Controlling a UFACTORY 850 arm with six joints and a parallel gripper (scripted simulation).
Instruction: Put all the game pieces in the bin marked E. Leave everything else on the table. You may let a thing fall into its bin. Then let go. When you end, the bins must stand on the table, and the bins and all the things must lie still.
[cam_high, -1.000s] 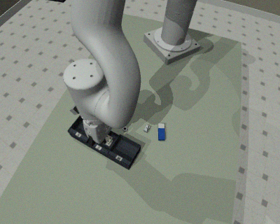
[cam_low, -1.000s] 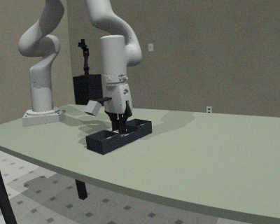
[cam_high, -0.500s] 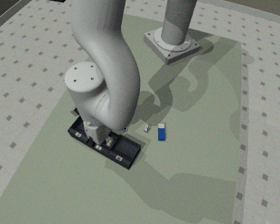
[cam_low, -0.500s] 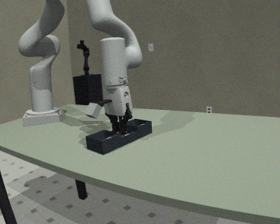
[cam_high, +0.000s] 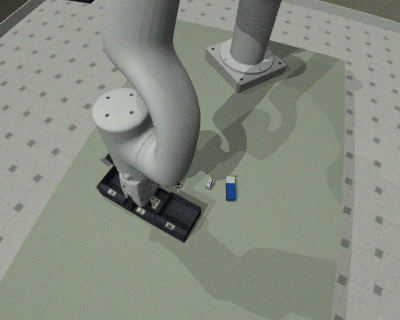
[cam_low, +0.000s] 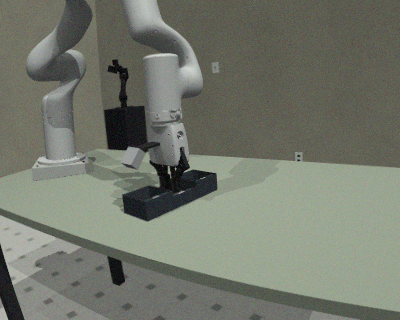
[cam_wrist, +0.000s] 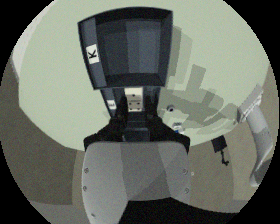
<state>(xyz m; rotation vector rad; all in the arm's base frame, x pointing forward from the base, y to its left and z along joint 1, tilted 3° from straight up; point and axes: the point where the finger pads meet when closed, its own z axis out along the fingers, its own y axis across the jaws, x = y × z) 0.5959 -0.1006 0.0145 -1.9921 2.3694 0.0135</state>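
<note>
reaching low into bin e (cam_high: 141, 211) (cam_low: 175, 200) (cam_wrist: 111, 104), the claw (cam_high: 137, 190) (cam_low: 172, 187) (cam_wrist: 136, 102) is standing slightly spread, presumably so the pale game piece (cam_high: 156, 202) (cam_wrist: 134, 97), lying inside at its fingertips, is settling gently rather than bouncing out.

beige walls (cam_low: 300, 90) | pale floor, dark squares (cam_high: 45, 75) | green table (cam_high: 290, 295) (cam_low: 300, 225) (cam_wrist: 45, 100)
</note>
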